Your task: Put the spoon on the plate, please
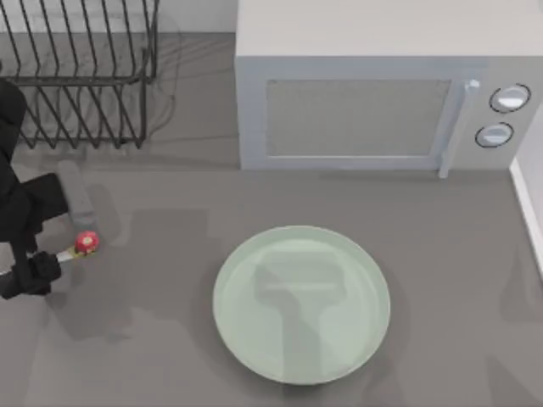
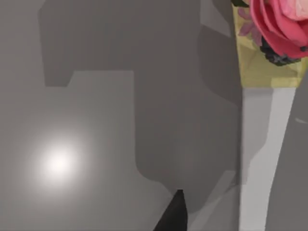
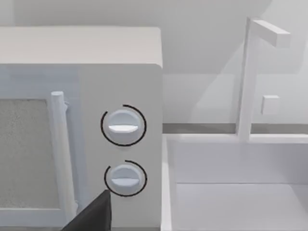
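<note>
The spoon lies at the far left of the table; its red knob [image 1: 86, 242] and yellow collar point toward the plate, and the rest of it is hidden under my left gripper [image 1: 44, 264], which is shut on the handle. The left wrist view shows the white handle [image 2: 262, 159], the yellow collar [image 2: 269, 67] and the red knob [image 2: 281, 24] close up, with one dark fingertip [image 2: 174, 214] beside the handle. The pale-green plate [image 1: 233, 326] sits front centre, well to the right of the spoon and bare. A dark fingertip [image 3: 94, 214] of my right gripper faces the microwave's dials.
A white microwave [image 1: 356, 110] stands at the back centre and right. A black wire dish rack [image 1: 81, 72] is at the back left. A white sink-like basin [image 3: 236, 192] lies beside the microwave on the right. An arm's shadow falls across the plate.
</note>
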`<state>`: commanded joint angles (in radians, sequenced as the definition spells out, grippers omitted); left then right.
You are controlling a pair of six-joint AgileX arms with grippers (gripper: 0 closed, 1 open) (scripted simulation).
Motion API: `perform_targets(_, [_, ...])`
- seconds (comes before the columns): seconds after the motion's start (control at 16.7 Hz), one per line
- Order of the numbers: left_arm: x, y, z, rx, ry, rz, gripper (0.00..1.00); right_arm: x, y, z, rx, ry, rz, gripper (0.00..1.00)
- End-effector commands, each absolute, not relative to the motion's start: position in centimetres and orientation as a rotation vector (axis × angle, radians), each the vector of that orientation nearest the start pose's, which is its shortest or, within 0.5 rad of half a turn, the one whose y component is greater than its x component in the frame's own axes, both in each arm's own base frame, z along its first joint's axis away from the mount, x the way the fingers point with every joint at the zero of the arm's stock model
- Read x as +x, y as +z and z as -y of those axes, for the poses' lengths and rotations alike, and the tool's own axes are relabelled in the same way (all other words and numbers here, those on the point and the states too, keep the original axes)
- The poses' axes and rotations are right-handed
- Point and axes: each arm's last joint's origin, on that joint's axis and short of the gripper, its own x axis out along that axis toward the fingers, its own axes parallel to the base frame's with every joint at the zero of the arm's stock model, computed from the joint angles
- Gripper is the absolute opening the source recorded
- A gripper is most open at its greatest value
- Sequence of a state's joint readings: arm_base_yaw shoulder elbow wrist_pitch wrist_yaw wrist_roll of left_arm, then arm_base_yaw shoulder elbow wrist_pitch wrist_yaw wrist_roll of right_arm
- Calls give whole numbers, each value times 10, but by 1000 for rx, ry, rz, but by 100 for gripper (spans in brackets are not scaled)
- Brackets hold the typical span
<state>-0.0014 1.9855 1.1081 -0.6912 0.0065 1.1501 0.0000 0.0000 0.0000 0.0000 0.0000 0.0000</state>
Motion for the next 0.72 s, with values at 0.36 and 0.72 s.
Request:
perform_targets(0.36, [335, 92, -1, 887, -892, -1376, 0, 106, 160, 1, 0, 0, 0, 100])
perform_targets(0.72, [335, 125, -1, 869, -884, -1363, 0, 106, 160, 1, 0, 0, 0, 100])
